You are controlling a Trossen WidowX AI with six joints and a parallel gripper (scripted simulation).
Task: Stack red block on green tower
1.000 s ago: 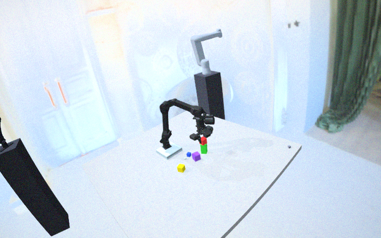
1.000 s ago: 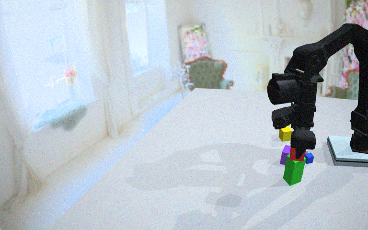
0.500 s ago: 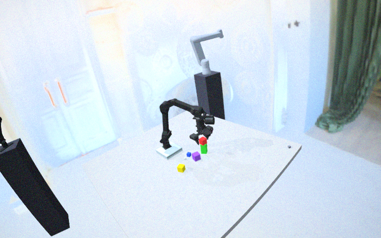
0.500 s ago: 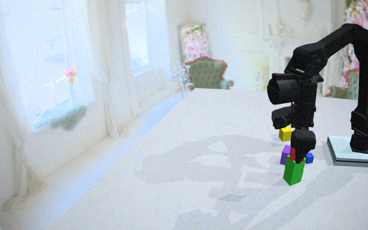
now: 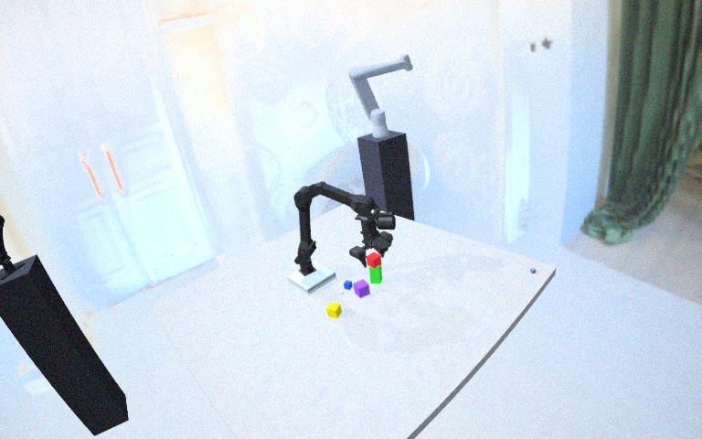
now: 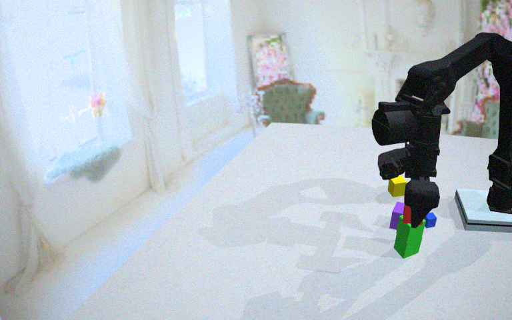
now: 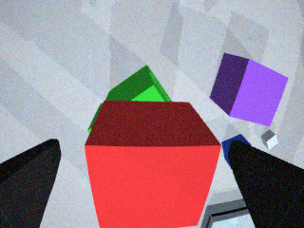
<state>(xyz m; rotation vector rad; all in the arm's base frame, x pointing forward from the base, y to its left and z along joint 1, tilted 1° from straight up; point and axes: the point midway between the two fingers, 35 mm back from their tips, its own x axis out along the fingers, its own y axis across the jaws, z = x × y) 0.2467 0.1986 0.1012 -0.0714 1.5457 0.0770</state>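
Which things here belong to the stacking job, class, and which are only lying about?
Belong to the job:
red block, sitting on the tower
green tower
gripper, open, fingers either side of the red block

Lying about:
purple block
yellow block
small blue block

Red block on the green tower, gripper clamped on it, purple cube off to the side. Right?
Not quite: the gripper is open, fingers standing clear of the red block, as the wrist view shows. The block does sit on the green tower, purple cube aside.
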